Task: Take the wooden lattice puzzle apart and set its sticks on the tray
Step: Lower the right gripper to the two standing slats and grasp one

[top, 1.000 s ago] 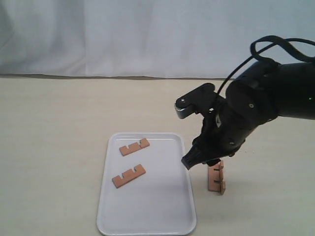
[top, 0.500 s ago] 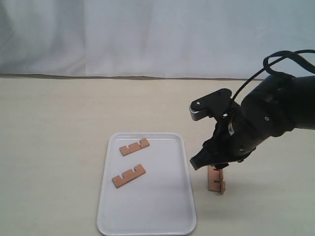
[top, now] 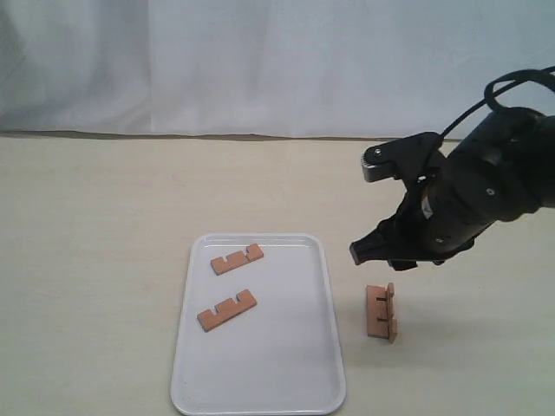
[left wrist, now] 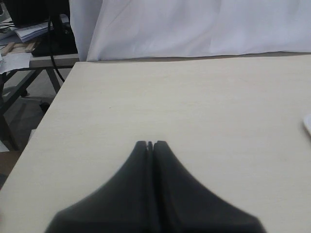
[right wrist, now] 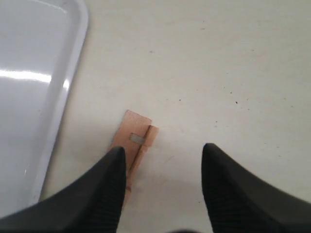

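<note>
Two loose wooden sticks (top: 236, 259) (top: 225, 310) lie flat on the white tray (top: 260, 381). What is left of the lattice puzzle (top: 381, 312), two strips still joined, rests on the table just right of the tray. The same pair (right wrist: 137, 138) shows in the right wrist view beside the tray's rim (right wrist: 58, 121). My right gripper (top: 380, 254) hangs open above and slightly right of that pair, holding nothing (right wrist: 163, 153). My left gripper (left wrist: 150, 143) is shut and empty over bare table; it is out of the exterior view.
A white cloth backdrop (top: 260, 61) closes off the far edge of the table. In the left wrist view the table's edge (left wrist: 53, 102) drops off to a floor with desk legs and clutter.
The right arm has swung to the right and risen, from beside the tray's right rim to above the joined pair. The sticks and tray have not moved.
</note>
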You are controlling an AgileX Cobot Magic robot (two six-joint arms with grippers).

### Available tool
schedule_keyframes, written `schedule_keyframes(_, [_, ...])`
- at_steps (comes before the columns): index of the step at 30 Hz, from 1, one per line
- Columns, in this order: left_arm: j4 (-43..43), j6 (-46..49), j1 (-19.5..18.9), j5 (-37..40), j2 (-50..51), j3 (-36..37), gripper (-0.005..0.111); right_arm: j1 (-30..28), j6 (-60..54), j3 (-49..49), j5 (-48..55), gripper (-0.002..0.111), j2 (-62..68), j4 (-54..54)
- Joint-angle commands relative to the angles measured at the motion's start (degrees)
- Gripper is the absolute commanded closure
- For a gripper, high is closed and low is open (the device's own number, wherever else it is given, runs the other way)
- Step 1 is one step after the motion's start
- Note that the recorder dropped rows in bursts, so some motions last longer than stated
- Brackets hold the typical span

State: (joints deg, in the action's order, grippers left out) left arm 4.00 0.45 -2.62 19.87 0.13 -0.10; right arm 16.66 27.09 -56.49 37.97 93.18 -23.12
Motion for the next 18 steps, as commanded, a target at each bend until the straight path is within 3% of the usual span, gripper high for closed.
schedule_keyframes(1, [-0.05,-0.05,0.01,-0.91,-0.13,0.10,0.107,-3.24,1.14,-0.80,0.82,0.062,0.83,2.78])
schedule_keyframes(18, [-0.05,-0.05,0.01,-0.91,-0.13,0.10,0.107,-3.96,2.38,-0.80,-5.81,0.062,13.30,4.66])
